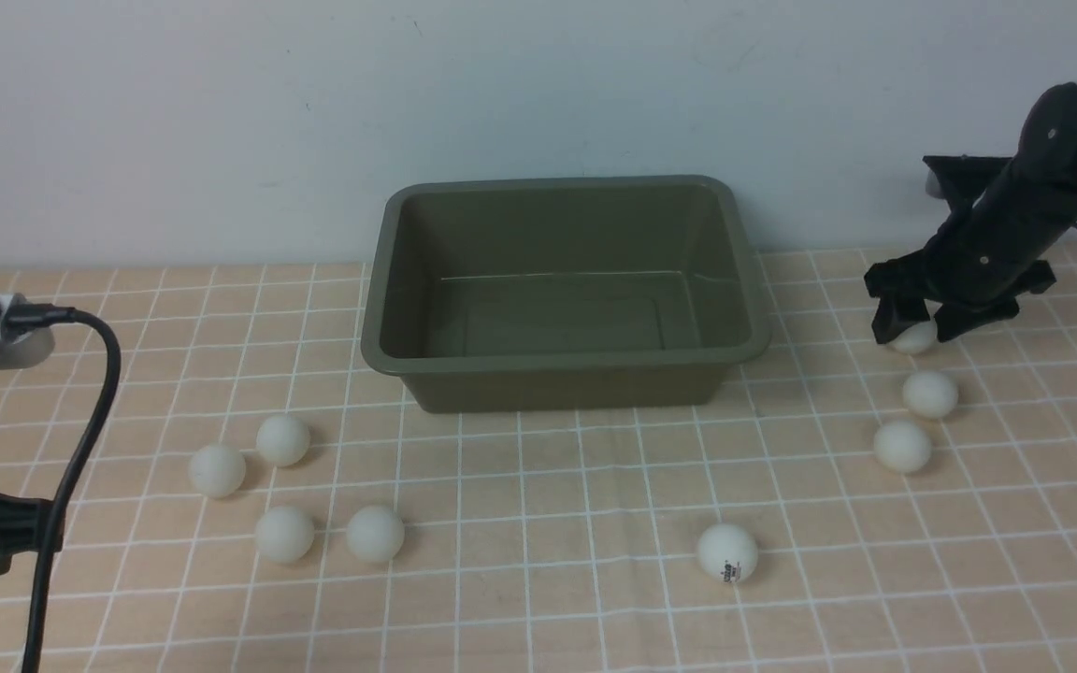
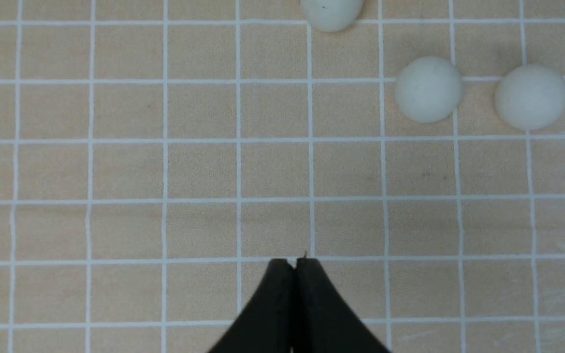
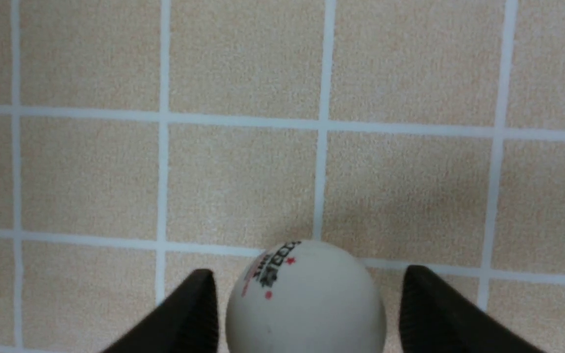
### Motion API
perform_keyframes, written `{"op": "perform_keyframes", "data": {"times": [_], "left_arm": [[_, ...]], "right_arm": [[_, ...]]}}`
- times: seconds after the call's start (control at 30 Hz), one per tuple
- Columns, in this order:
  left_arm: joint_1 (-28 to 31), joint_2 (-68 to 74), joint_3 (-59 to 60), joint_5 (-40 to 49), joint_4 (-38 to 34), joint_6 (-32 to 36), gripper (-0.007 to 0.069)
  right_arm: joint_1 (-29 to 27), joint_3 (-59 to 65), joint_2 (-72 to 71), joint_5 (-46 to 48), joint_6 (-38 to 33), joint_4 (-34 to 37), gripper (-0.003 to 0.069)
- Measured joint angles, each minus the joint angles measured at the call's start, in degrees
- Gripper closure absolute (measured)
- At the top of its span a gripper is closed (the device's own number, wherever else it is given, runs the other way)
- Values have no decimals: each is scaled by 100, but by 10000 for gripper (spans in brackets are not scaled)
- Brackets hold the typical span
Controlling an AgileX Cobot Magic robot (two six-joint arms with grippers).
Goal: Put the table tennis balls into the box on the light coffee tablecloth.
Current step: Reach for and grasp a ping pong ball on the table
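Overall light: bright, even and diffuse; no hard glare on the light coffee tablecloth [image 1: 538, 598].
Shadows: soft and short, falling to one side of the table tennis balls [image 1: 283, 439]; a dim patch on the cloth just ahead of the right gripper [image 3: 307, 270].
Sheen: faint pale streak across the floor of the box [image 1: 557, 276].
Focus: grid crisp ahead of the left gripper [image 2: 295, 262]; the ball [image 3: 307, 309] between the right fingers is soft, its print smeared.
Blur: upper joint of the right arm [image 1: 1062, 140] slightly smeared.
Dark tones: black fingers nearly featureless.
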Motion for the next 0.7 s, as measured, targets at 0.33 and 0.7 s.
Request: {"op": "perform_keyframes", "data": {"times": [0.33, 0.7], "left_arm": [[0, 0, 0, 0, -11, 0, 693], [0, 0, 0, 0, -11, 0, 693]], "right_arm": [[0, -652, 16, 571, 1, 259, 294], [7, -2076, 16, 1168, -51, 2578, 294]]}}
